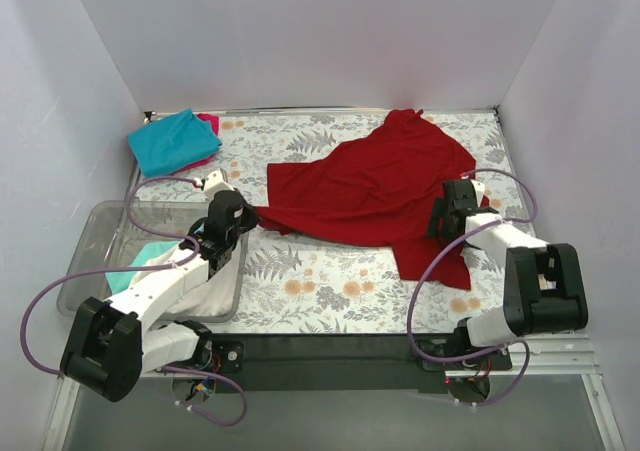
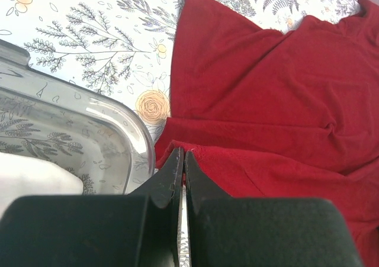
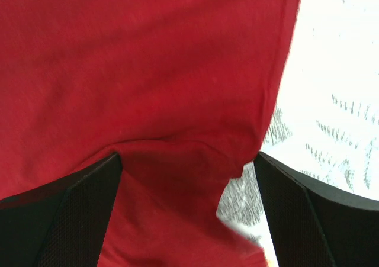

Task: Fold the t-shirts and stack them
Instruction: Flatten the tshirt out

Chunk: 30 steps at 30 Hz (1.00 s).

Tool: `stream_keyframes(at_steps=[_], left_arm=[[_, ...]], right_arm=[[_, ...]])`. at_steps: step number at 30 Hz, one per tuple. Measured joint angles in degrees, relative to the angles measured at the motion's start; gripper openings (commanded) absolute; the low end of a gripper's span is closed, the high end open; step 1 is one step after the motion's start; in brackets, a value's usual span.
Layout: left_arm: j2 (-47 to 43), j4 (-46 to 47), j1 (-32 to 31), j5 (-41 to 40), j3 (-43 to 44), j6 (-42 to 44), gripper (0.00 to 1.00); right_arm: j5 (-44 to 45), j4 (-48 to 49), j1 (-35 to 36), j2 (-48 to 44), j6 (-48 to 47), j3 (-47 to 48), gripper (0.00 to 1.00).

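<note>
Far left, a folded teal t-shirt [image 1: 172,141] lies on the counter [image 1: 320,281]. The left gripper [image 2: 180,160] is clenched, apparently pinching the near-left hem of the dark red t-shirt [image 1: 370,186], which sprawls rumpled mid-counter. It looks soft, light and limp, likely to sag. The right gripper [image 3: 188,160] hangs spread wide over its right edge, grasping nothing — a hem corner there looks best to pinch.

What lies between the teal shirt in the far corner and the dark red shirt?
Only bare floral table, shown in the top view; the teal shirt and dark red shirt lie apart.
</note>
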Motion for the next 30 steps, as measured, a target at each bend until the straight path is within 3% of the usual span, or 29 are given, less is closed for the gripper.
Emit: stream_keyframes(at_steps=[8, 13, 22, 30], left_arm=[[-1.2, -0.2, 0.3, 0.4, -0.2, 0.3, 0.0], [-1.4, -0.2, 0.3, 0.8, -0.2, 0.5, 0.0], [-1.4, -0.1, 0.3, 1.8, -0.2, 0.9, 0.0], [-2.4, 0.1, 0.3, 3.0, -0.4, 1.0, 0.0]], right_arm=[[1.3, 1.4, -0.8, 10.6, -1.8, 9.5, 0.82], [1.4, 1.2, -1.1, 12.0, -3.3, 11.6, 0.79], [-0.9, -0.9, -1.1, -11.8, -4.1, 1.7, 0.84], [-5.5, -4.2, -1.2, -13.0, -2.6, -2.2, 0.85]])
